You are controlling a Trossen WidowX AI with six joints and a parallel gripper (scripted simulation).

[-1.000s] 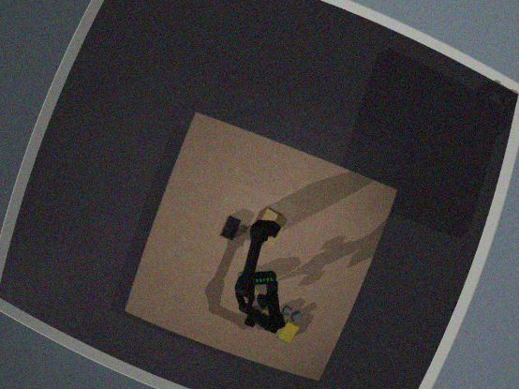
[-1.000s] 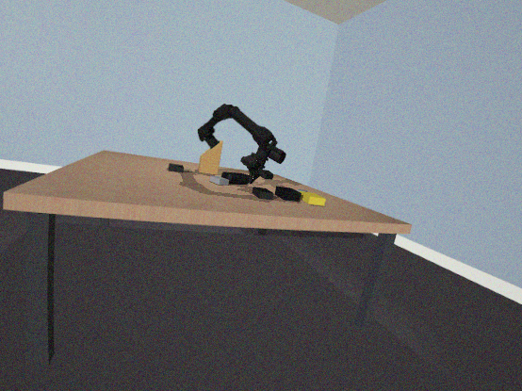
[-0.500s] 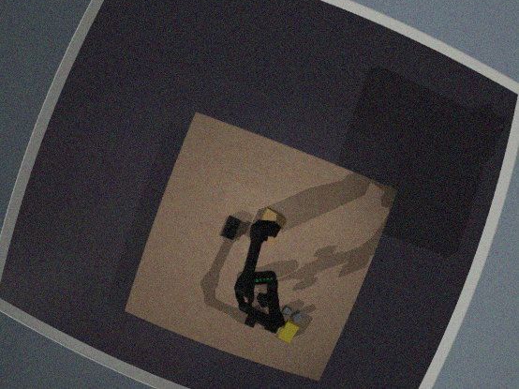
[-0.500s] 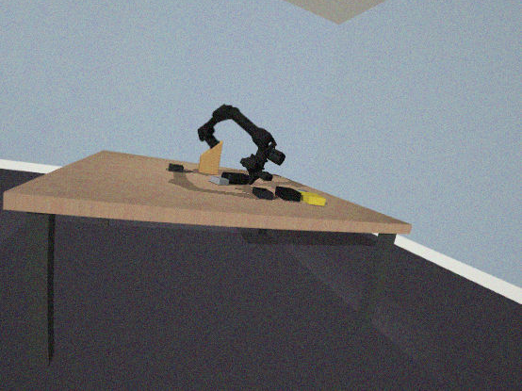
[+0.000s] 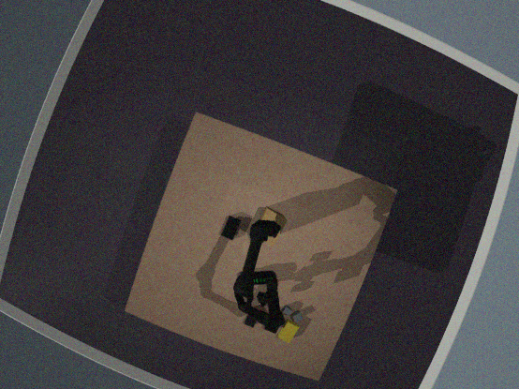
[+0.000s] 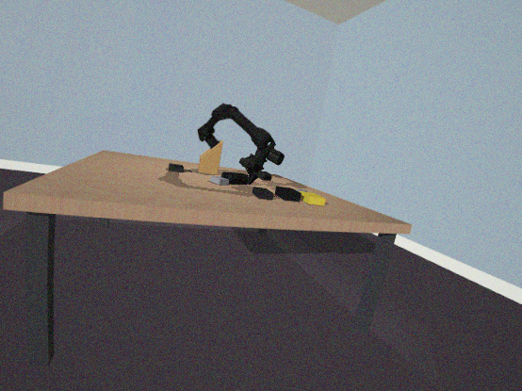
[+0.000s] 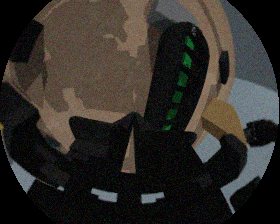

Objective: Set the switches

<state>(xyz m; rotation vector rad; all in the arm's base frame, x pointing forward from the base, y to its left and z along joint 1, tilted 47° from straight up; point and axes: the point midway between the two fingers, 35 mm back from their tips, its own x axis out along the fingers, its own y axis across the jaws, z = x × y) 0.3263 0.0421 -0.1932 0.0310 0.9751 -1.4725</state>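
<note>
The dark controller unit (image 5: 259,280) (image 6: 234,178) (image 7: 163,75) sits with its switch side up on the bench (image 5: 187,170) (image 6: 118,175). A row of green switch ends shows along its top in the wrist view. Which ends are pressed down I cannot tell for sure. The label on the underside is hidden. My gripper (image 6: 250,181) (image 7: 134,115) is shut and empty. Its tips are low over the bench, beside the unit's near end in the wrist view, where the fingers cover part of it. Whether they touch it I cannot tell.
A tan wedge-shaped block (image 5: 270,215) (image 6: 210,160) (image 7: 220,117) stands near the unit. A black block (image 5: 230,228) (image 6: 175,168) lies beyond it. A yellow block (image 5: 288,332) (image 6: 313,199) and dark modules (image 6: 288,194) (image 6: 262,193) lie on the other side. A light grey part (image 6: 219,180) is close to the unit.
</note>
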